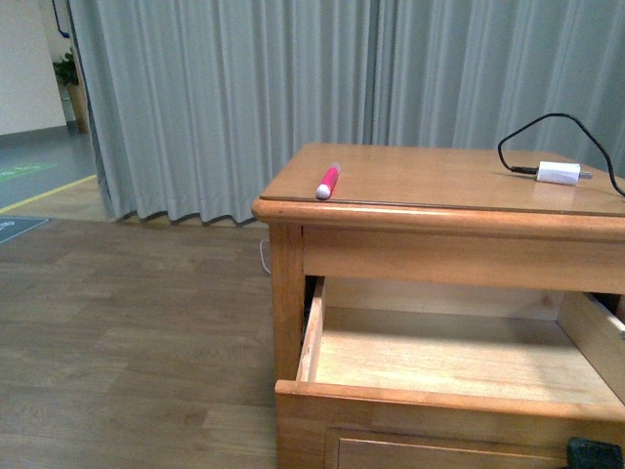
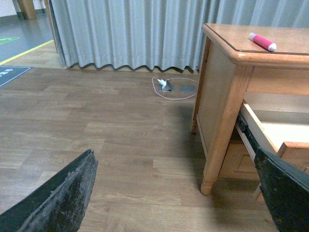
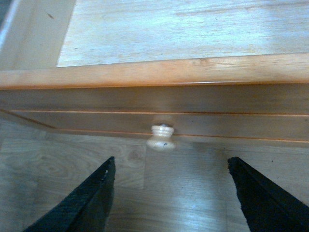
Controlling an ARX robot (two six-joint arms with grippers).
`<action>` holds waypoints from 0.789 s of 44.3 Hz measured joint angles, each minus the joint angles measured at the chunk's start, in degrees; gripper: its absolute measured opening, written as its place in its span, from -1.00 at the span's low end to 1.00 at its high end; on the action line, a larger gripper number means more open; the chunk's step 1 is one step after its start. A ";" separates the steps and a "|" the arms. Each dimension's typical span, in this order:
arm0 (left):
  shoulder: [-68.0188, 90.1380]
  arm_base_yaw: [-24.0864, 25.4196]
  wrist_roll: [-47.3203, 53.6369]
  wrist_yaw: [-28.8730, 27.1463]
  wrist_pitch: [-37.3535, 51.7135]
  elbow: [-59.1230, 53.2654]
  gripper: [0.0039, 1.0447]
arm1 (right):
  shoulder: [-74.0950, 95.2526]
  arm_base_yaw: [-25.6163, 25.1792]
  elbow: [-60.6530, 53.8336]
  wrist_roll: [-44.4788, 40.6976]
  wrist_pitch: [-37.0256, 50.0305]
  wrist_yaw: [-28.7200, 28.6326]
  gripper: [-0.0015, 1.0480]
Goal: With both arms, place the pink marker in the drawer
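The pink marker (image 1: 328, 182) lies on the table top near its front left corner; it also shows in the left wrist view (image 2: 262, 41). The drawer (image 1: 439, 399) below is pulled open, its pale inside empty. My left gripper (image 2: 176, 193) is open over the floor, left of the table leg (image 2: 218, 140). My right gripper (image 3: 169, 193) is open just in front of the drawer's round knob (image 3: 161, 137), not touching it. A black bit of the right gripper (image 1: 595, 453) shows at the front view's lower right.
A white plug (image 1: 558, 173) with a black cable lies at the table's back right. Grey curtains (image 1: 234, 98) hang behind. A floor socket with a white cable (image 2: 169, 87) sits on the wood floor left of the table.
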 joint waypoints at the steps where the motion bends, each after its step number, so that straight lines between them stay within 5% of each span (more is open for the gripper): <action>1: 0.00 0.00 0.00 0.00 0.00 0.00 0.89 | -2.34 -0.17 -0.26 0.11 -1.73 -0.44 0.43; 6: 0.00 0.00 0.00 0.00 0.00 0.00 0.89 | -18.73 -2.21 0.26 0.07 -14.14 -3.17 0.85; 16: 0.00 0.00 0.00 0.00 0.00 0.00 0.89 | -37.81 -6.71 9.33 -4.63 -34.42 -6.29 0.84; 35: 0.00 0.00 0.00 0.00 0.00 0.00 0.89 | -40.70 -4.57 9.90 -6.73 -38.42 -4.92 0.84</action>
